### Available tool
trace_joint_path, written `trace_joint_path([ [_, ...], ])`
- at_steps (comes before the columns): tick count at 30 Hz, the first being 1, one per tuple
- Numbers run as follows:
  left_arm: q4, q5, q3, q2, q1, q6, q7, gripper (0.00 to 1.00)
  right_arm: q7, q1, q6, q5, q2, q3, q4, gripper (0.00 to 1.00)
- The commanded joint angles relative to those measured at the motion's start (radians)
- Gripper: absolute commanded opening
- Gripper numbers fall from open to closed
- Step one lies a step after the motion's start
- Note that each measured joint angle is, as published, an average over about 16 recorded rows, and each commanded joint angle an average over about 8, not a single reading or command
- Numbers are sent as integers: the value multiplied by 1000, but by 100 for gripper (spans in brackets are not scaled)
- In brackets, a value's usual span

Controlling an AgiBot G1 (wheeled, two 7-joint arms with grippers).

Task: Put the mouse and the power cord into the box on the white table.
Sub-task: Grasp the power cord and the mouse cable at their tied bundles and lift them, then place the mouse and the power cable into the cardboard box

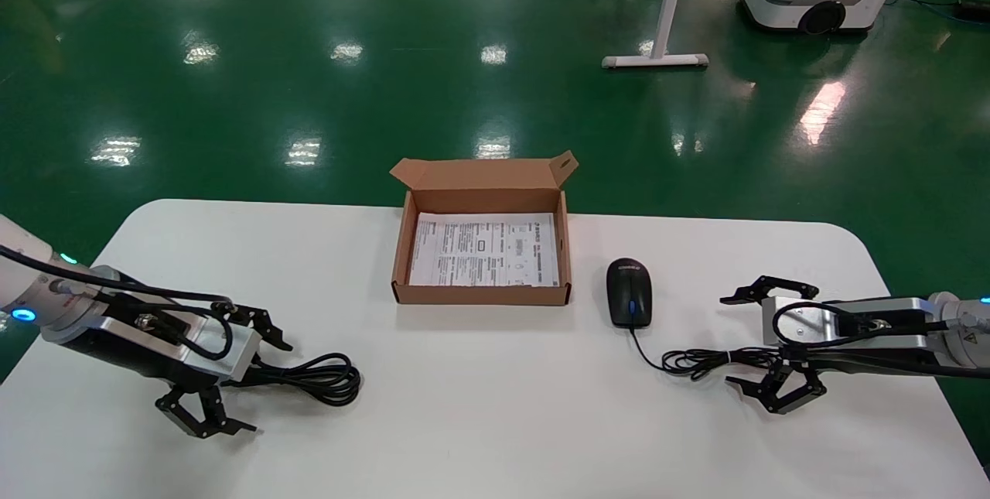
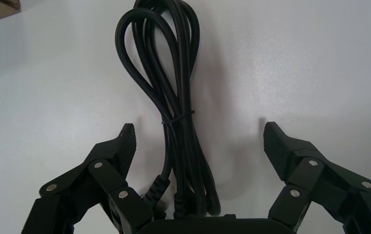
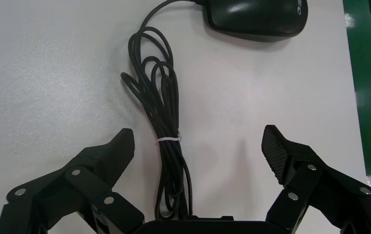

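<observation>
A: Nearest the head camera, the left end effector (image 1: 236, 383) is sitting low over the worktop (image 1: 495, 422) with its jaws spread wide and nothing in their grip. The power cord (image 1: 321, 377) is lying between its fingers (image 2: 122, 144), apart from both pads.

B: How is the cord likely to handle?

A: It is looking thick, glossy and springy, so probably slippery. A thin tie is cinching the loops at mid-bundle; gripping across that tie should be catching every strand at once.

B: And the right side?

A: The right end effector (image 1: 762, 348) is also spread wide and empty, straddling the thin bunched cable of the mouse (image 1: 629, 292). The mouse is resting just beside the box (image 1: 481, 296), to its right. It is appearing light and rigid with a smooth curved shell; pinching across its flanks seems safer than pulling the limp cable, which is likely to trail.

B: The box?

A: It is standing open at the worktop's far middle, holding only a printed sheet (image 1: 486, 250).
</observation>
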Motion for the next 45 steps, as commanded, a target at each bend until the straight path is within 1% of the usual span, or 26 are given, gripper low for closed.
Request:
trace_joint_path([
  [1, 0, 0, 0, 0, -1, 0, 0, 0, 0, 0, -1, 0, 1, 0, 0, 0],
  [38, -17, -4, -3, -6, 5, 2, -5, 0, 0, -3, 4, 2, -1, 0, 10, 0],
  [42, -10, -18, -13, -13, 4, 3, -11, 0, 0, -2, 3, 3, -1, 0, 11, 0],
  [45, 8, -56, -39, -31, 0, 8, -25, 0, 0, 5, -6, 8, 4, 4, 14, 0],
])
